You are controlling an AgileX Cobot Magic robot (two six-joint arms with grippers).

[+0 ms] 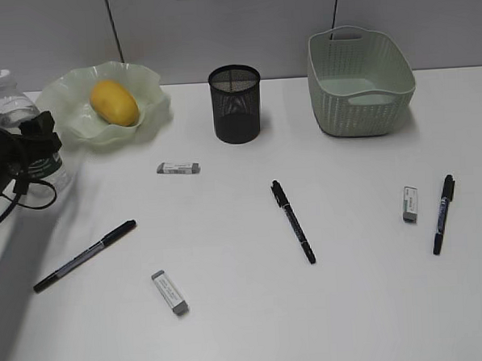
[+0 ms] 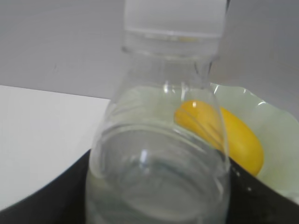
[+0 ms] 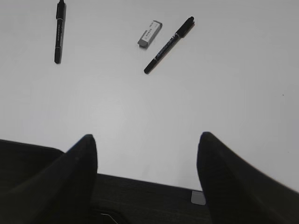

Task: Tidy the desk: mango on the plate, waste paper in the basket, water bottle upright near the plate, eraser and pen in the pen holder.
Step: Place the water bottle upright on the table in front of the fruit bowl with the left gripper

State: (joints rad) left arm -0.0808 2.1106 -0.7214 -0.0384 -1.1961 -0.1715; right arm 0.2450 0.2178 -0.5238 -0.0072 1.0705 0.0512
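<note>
The water bottle (image 1: 6, 100) stands upright at the desk's far left, just left of the plate (image 1: 152, 104). My left gripper (image 1: 33, 147) is shut on its body. In the left wrist view the bottle (image 2: 159, 154) fills the space between the jaws (image 2: 159, 207). The mango (image 1: 114, 102) lies on the plate and shows behind the bottle (image 2: 238, 137). The black mesh pen holder (image 1: 235, 104) and the basket (image 1: 361, 81) stand at the back. My right gripper (image 3: 145, 144) is open and empty above bare desk. The waste paper is out of view.
Three black pens lie on the desk: left (image 1: 85, 255), middle (image 1: 293, 221), right (image 1: 443, 213). Three erasers lie near the plate (image 1: 178, 168), at the front (image 1: 170, 292) and at the right (image 1: 410, 204). The right wrist view shows an eraser (image 3: 149, 33) between two pens (image 3: 169, 44).
</note>
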